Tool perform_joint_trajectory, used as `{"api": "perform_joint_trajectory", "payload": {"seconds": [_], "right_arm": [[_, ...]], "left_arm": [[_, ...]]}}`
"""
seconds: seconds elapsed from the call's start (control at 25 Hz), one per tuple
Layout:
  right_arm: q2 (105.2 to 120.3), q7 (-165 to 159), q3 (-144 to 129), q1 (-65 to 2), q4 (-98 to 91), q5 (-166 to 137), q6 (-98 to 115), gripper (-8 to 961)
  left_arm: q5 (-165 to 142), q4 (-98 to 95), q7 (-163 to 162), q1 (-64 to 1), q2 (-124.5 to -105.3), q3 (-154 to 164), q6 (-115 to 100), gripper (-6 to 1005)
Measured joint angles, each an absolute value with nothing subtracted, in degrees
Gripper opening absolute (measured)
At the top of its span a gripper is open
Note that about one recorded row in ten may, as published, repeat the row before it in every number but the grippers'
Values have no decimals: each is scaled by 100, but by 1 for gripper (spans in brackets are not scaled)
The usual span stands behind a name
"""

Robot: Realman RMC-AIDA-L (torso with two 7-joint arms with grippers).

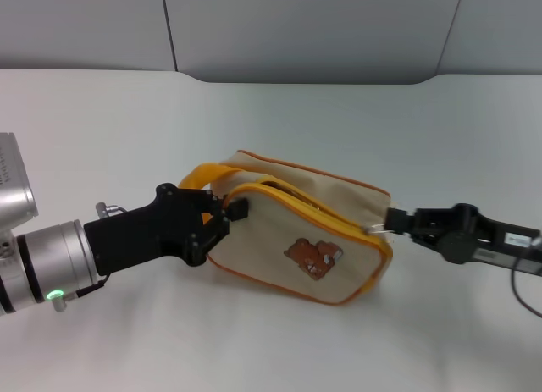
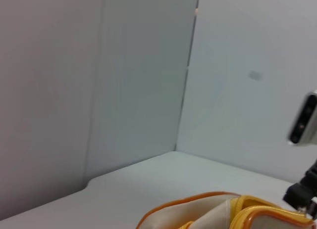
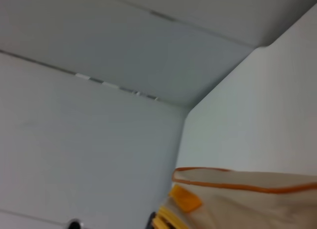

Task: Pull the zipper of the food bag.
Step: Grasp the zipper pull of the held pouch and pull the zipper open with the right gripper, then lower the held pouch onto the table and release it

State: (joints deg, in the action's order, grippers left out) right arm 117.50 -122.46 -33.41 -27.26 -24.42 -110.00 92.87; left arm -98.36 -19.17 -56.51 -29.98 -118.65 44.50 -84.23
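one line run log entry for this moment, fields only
left gripper: at food bag handle end | right gripper: at zipper | zipper strip: looks shut | stage: pull ending

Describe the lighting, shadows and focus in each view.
Head view: even, soft light; faint shadow under the bag; left gripper sharp, right gripper blurred. Left wrist view: bag slightly soft. Right wrist view: soft throughout, bag blurred, no glare.
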Motion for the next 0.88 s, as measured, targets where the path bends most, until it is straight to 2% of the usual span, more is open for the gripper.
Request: {"api": "perform_joint_trajectory", "payload": {"seconds": [0.24,0.88], "right_arm": [[11632,-12183,-3315,-2572,-2497,-11000,9232,71],[11543,-10626,-3302,-2955,-2533,-10571,9300,158]], "left_arm": [[-9835,-1925,-5651,-2997,-11859,4366,-8173,86],[-9821,-1710,-5630,-2980,-11885,4167,-8069,110]]}}
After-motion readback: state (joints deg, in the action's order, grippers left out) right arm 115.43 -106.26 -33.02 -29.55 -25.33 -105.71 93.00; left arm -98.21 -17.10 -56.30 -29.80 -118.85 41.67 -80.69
